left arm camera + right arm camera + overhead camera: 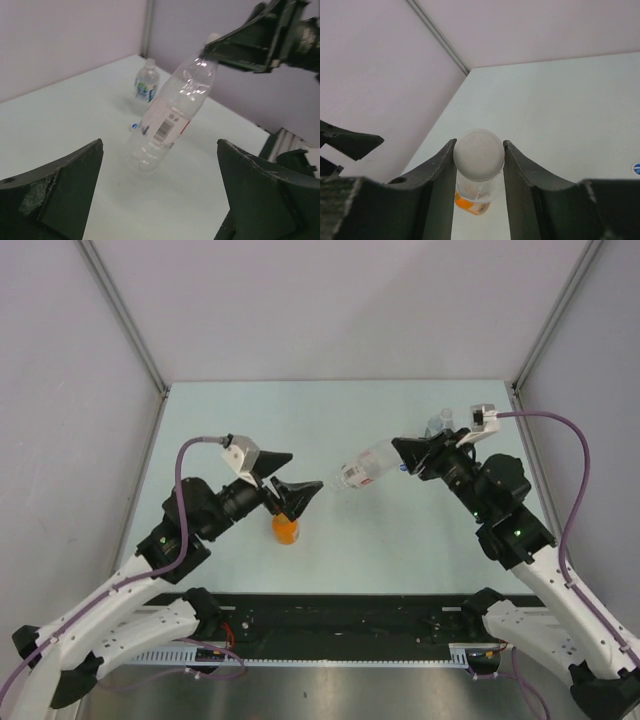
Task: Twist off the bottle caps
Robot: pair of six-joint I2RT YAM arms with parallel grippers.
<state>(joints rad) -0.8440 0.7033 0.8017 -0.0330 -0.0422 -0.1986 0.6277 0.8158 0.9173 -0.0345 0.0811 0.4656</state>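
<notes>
At the right hand (479, 150), a bottle (192, 85) bears a red-white barcode label (165, 125).

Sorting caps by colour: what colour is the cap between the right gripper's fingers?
White. The cap shows best in the right wrist view.
</notes>
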